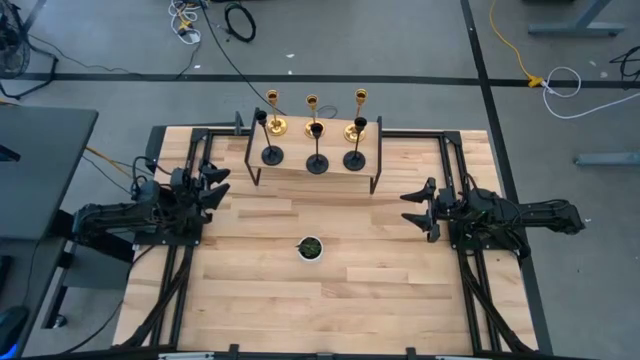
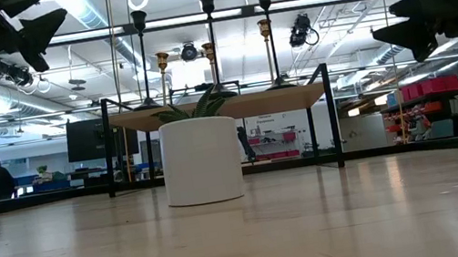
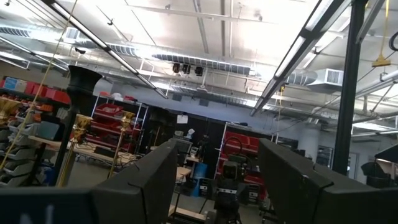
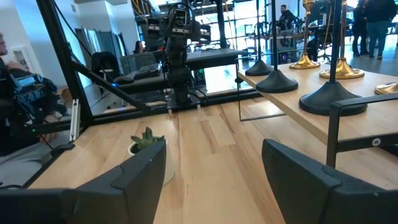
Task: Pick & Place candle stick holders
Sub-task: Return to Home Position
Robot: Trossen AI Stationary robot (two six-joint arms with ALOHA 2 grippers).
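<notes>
Three black candle stick holders (image 1: 316, 160) and three gold ones (image 1: 312, 112) stand upright on their round bases on a raised wooden shelf (image 1: 300, 175) at the table's far side; the black ones stand in the near row. They also show in the low view (image 2: 212, 39) and the right wrist view (image 4: 328, 96). My left gripper (image 1: 216, 186) is open and empty at the table's left, above the table. My right gripper (image 1: 416, 208) is open and empty at the table's right.
A small white round pot (image 1: 310, 248) with a green plant stands near the table's middle, between the arms and nearer than the shelf. The shelf rests on thin black metal legs (image 1: 377, 165). Black frame rails (image 1: 180, 270) run along the table's left and right sides.
</notes>
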